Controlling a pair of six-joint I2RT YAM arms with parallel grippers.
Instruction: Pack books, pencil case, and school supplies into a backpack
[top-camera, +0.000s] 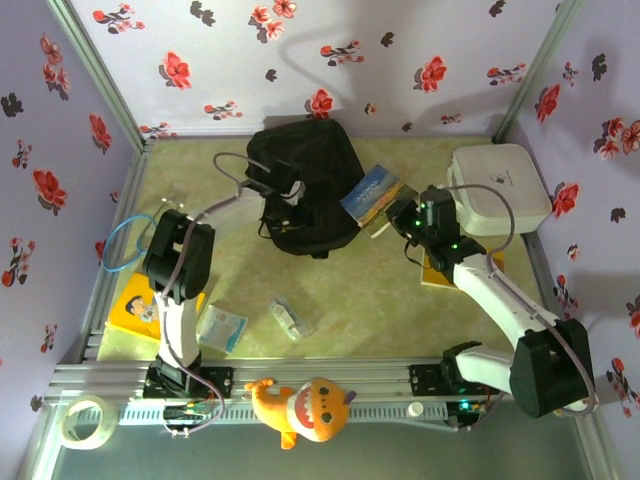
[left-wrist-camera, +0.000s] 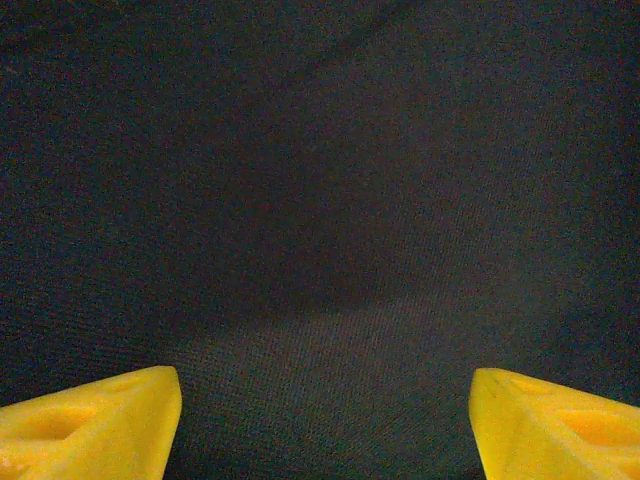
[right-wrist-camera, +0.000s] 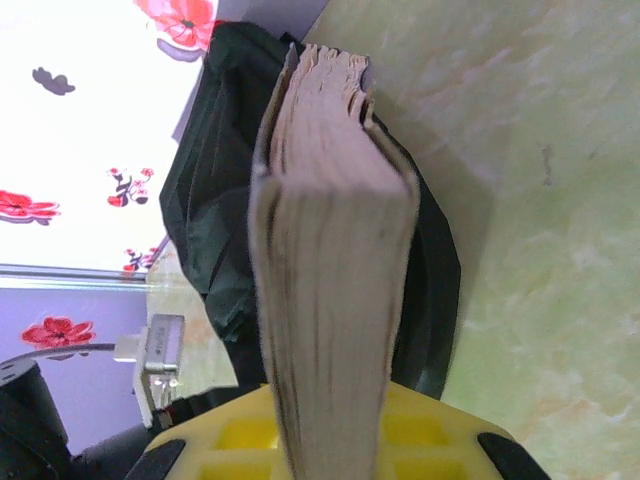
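- Left hand spread wide just above backpack, near its middle.
- Right hand pinches blue book at backpack's right side.
- Open tabletop lies toward far-left corner.

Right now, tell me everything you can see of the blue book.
The blue book is a thick paperback with a landscape cover. In the right wrist view its cream page edges look slightly ruffled. It is held tilted, with its far end over the right edge of the black backpack. The right gripper holds its near end, jaws shut on it.
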